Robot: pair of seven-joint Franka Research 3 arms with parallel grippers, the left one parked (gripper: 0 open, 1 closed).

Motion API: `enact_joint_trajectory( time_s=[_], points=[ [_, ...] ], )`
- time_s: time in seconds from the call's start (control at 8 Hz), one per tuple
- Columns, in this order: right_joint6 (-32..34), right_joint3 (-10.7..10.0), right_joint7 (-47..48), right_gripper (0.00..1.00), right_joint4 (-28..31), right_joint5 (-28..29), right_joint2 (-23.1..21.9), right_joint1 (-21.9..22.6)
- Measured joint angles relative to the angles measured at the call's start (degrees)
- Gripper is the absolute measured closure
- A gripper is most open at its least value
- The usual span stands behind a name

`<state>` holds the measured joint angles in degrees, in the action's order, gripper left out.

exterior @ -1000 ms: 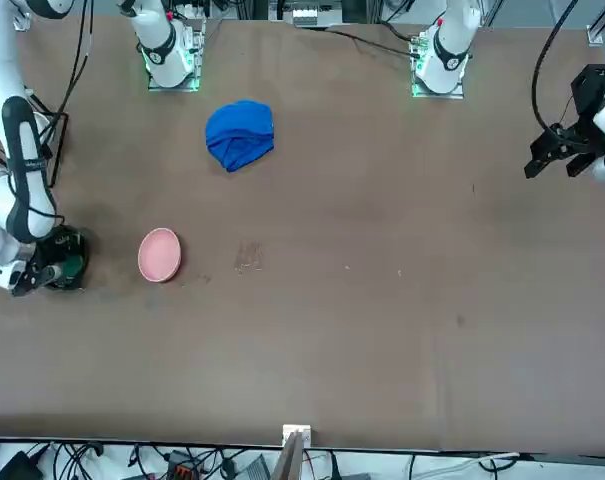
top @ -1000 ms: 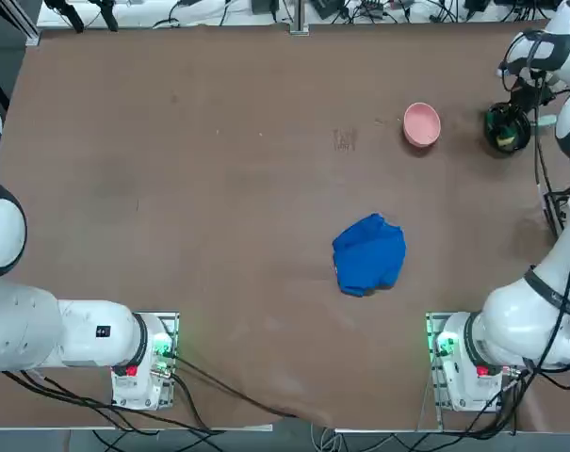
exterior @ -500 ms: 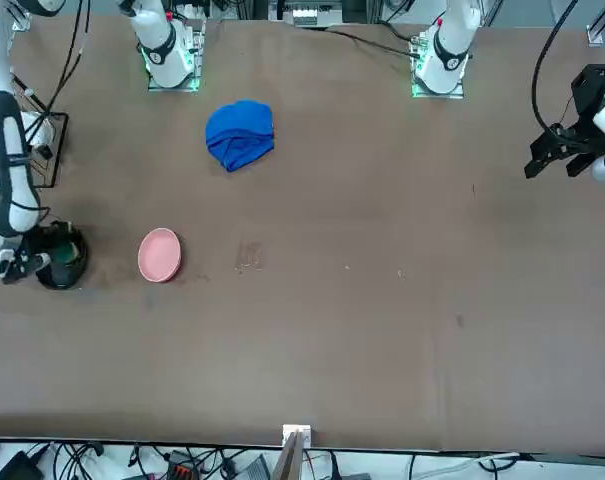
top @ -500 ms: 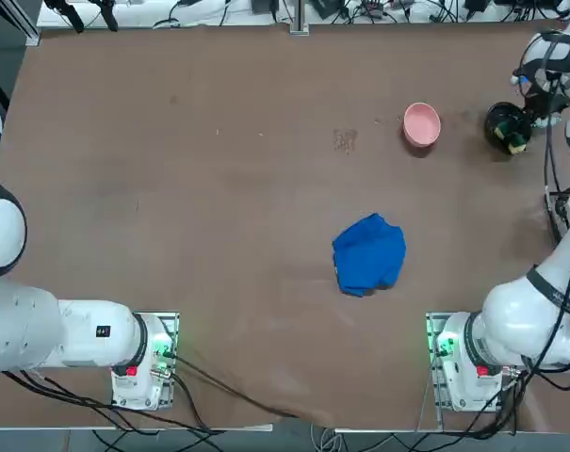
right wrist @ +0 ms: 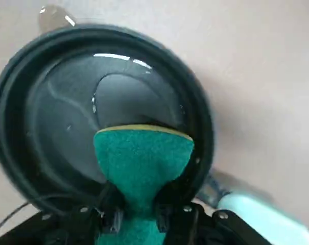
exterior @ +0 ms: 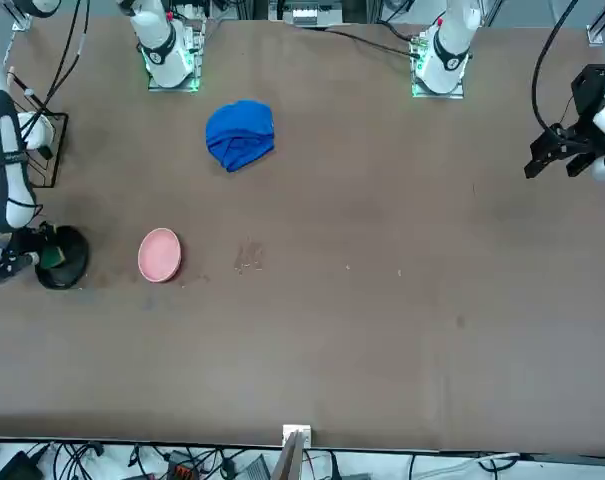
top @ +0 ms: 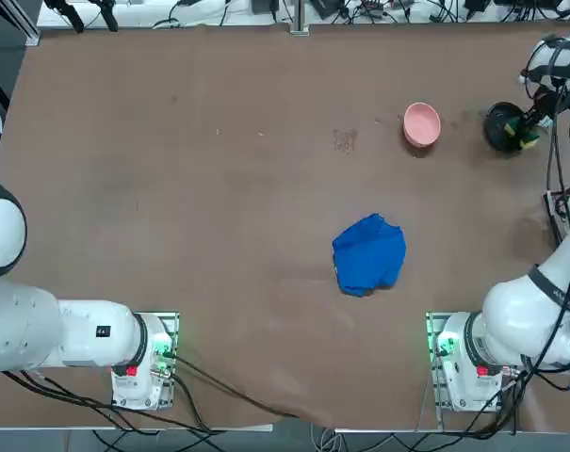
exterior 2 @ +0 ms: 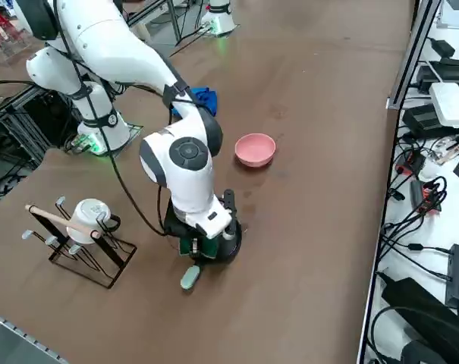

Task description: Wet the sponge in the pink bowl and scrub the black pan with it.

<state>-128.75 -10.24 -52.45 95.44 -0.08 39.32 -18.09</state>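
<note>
The black pan (right wrist: 67, 117) sits near the table's far right edge, beside the pink bowl (top: 421, 123). My right gripper (right wrist: 139, 217) is shut on the sponge (right wrist: 143, 158), green face showing and a yellow edge at its tip. The sponge's end lies inside the pan, close to the rim by the pale handle (right wrist: 246, 204). From above, the pan (top: 501, 125) shows with the sponge (top: 528, 141) at its right rim. In the right side view my gripper (exterior 2: 202, 243) covers most of the pan (exterior 2: 231, 241). The bowl (exterior 2: 255, 149) stands apart from it.
A crumpled blue cloth (top: 368, 254) lies mid-table toward my base. A wire rack with a white mug (exterior 2: 81, 235) stands at the table's right edge, close to my arm. Small wet marks (top: 345, 140) show left of the bowl.
My right gripper has slid the sponge across the pan from its middle toward its right rim, nearer the table's right edge. Bowl and cloth have stayed put.
</note>
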Motion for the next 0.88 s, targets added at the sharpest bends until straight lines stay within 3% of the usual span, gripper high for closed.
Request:
enact_joint_trajectory(
  time_s=[0.38, 0.88],
  points=[
    [-0.9, 0.6, 0.3, 0.65, -2.6, -0.1, 0.9, 1.1],
    [1.8, 0.8, 4.7, 0.65, -2.8, 0.0, 1.2, 6.5]
  ],
)
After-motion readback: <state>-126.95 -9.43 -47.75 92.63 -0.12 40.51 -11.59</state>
